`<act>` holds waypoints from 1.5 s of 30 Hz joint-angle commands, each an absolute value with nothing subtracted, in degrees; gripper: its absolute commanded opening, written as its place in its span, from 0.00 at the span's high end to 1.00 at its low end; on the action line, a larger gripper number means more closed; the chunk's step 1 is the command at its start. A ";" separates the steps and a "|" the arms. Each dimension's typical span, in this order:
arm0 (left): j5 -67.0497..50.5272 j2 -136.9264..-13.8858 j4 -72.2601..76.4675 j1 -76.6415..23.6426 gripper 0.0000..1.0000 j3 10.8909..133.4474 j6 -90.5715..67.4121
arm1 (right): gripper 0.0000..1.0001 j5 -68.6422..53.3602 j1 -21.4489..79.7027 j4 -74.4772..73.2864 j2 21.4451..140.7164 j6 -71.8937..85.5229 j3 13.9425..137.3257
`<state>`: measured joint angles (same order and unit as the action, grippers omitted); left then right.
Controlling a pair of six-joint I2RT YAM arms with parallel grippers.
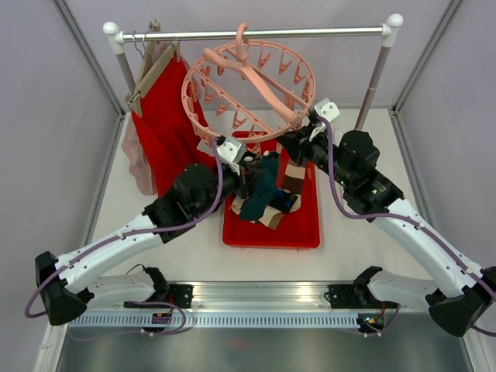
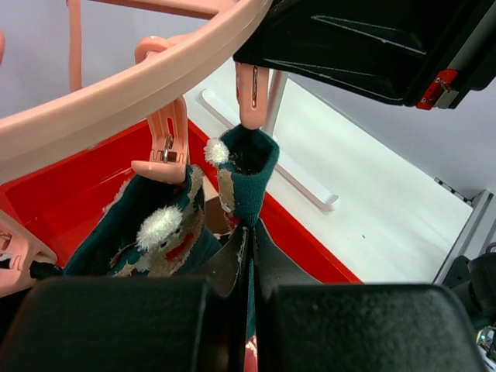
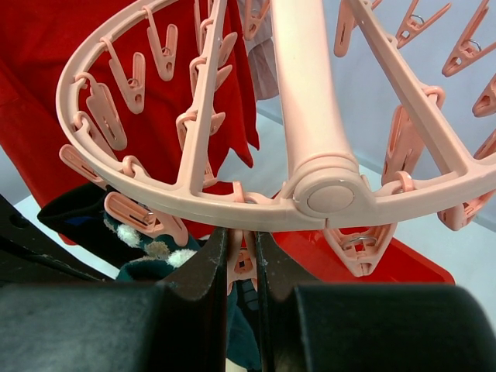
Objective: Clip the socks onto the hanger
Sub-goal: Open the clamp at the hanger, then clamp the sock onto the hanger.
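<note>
The pale-pink ring hanger (image 1: 248, 85) hangs by its hook from the rail. My left gripper (image 2: 249, 232) is shut on a dark teal sock (image 2: 246, 174) and holds its cuff up against the tip of a clip peg (image 2: 252, 97); whether the peg pinches it I cannot tell. A second teal sock with a red-white figure (image 2: 155, 236) hangs from the neighbouring peg (image 2: 167, 151). My right gripper (image 3: 242, 248) is shut on a pink clip peg (image 3: 245, 263) under the ring (image 3: 232, 205), with teal sock (image 3: 147, 267) just below. In the top view both grippers, left (image 1: 249, 167) and right (image 1: 306, 130), meet at the ring's near edge.
A red tray (image 1: 306, 232) below the hanger holds beige (image 1: 271, 218) and black (image 1: 287, 203) socks. A wooden hanger with a red garment (image 1: 167, 116) and a pink garment (image 1: 139, 159) hangs at the rail's left. The rail's right post (image 1: 376, 77) stands close behind the right arm.
</note>
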<state>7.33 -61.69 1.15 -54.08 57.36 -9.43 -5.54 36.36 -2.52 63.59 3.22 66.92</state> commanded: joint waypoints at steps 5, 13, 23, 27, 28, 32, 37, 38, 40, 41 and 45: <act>6.86 -62.93 5.27 -53.96 0.98 59.85 -8.09 | 1.00 -5.45 36.48 -2.37 63.37 3.60 69.70; 6.94 -63.81 6.06 -53.96 0.98 59.77 -8.09 | 1.00 -5.10 36.65 -2.90 63.02 3.60 69.96; 8.17 -64.86 6.94 -53.96 0.98 59.50 -7.82 | 1.00 -4.92 36.56 -3.43 62.14 3.60 70.14; 8.17 -65.30 7.12 -53.88 0.98 59.50 -7.82 | 1.00 -4.75 36.56 -3.43 61.88 3.69 70.14; 8.17 -65.39 7.21 -53.96 0.98 59.33 -7.82 | 1.00 -4.75 36.56 -3.43 61.79 3.69 70.31; 8.44 -65.39 7.65 -53.96 0.98 58.89 -7.91 | 1.00 -4.75 36.56 -3.87 61.87 3.60 70.23; 8.88 -65.65 7.82 -53.96 0.98 58.89 -7.91 | 1.00 -4.39 36.48 -3.78 61.61 3.52 69.87; 8.88 -65.65 7.82 -53.96 0.98 58.89 -7.91 | 1.00 -4.39 36.56 -3.78 61.52 3.52 69.79; 9.23 -65.83 7.82 -53.96 0.98 58.71 -7.91 | 1.00 -4.31 36.56 -3.69 61.35 3.69 69.87; 9.32 -65.92 7.82 -53.96 0.98 58.71 -7.91 | 1.00 -4.31 36.56 -3.87 61.43 3.60 69.96; 9.49 -65.74 8.09 -53.96 0.98 58.27 -8.09 | 1.00 -3.78 36.56 -4.39 61.70 3.52 70.23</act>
<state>8.67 -65.76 4.89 -54.06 57.47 -9.39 -4.60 36.40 -5.13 62.67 3.22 67.68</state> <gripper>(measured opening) 0.028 0.186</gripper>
